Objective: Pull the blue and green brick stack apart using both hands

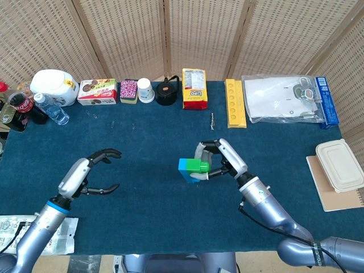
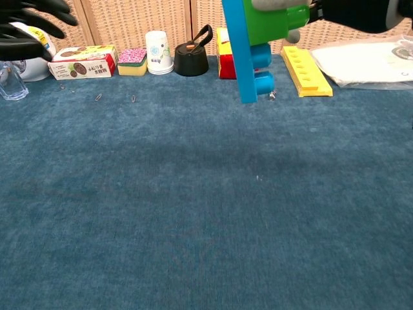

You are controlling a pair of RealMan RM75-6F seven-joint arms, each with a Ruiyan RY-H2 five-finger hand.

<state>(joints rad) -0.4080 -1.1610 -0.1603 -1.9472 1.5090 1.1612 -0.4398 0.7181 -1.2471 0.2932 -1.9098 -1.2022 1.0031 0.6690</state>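
My right hand (image 1: 220,160) holds the brick stack in the air above the table's middle. The stack is a green brick (image 1: 199,166) joined to a longer blue brick (image 1: 185,169). In the chest view the blue brick (image 2: 242,55) stands on edge near the top, with the green brick (image 2: 274,22) on its right side under my right hand's fingers (image 2: 271,4). My left hand (image 1: 85,172) is open, fingers spread, over the left part of the table, well apart from the stack. Only its dark fingertips (image 2: 29,26) show in the chest view's top left corner.
Along the far edge stand a white jar (image 1: 54,86), a snack box (image 1: 97,91), a paper cup (image 1: 145,90), a black kettle (image 1: 167,91), a yellow packet (image 1: 194,89) and a yellow block strip (image 1: 235,102). Bottles (image 1: 51,108) sit far left. A plastic pack (image 1: 17,239) lies front left.
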